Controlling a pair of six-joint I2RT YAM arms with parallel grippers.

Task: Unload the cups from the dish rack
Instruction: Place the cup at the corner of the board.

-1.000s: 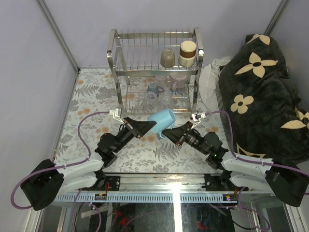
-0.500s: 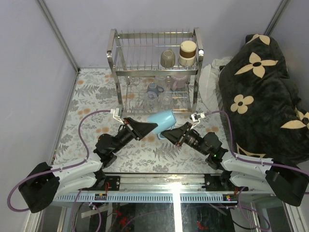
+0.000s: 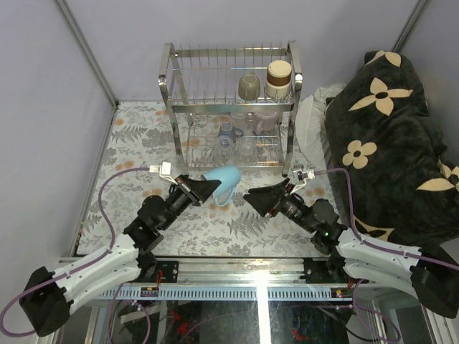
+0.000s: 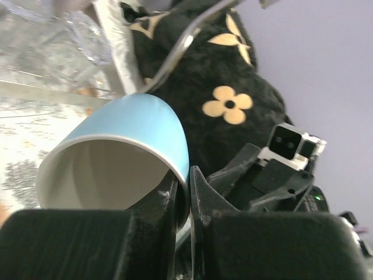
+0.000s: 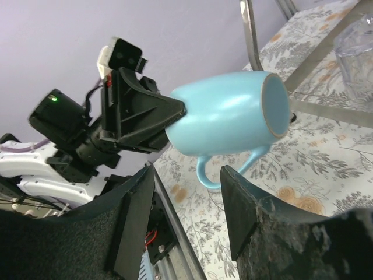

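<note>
So the light blue ceramic mug (image 3: pixel 225 180) is out of the two-tier chrome wire dish rack (image 3: pixel 167 72), hanging in the air just in front of it over the floral-patterned worktop (image 3: pixel 129 161). The left claw (image 3: pixel 206 190) is clamped on the mug's rim wall, one finger inside the mouth and one outside. The right claw (image 3: pixel 249 195) is spread open just beside the mug, not touching it. The mug lies sideways: mouth at the left claw, base aimed toward the rack's front-right post, handle hanging down. Looks like the set-down is the left arm's job, and I'd guess it has to swing the base downward first.
</note>
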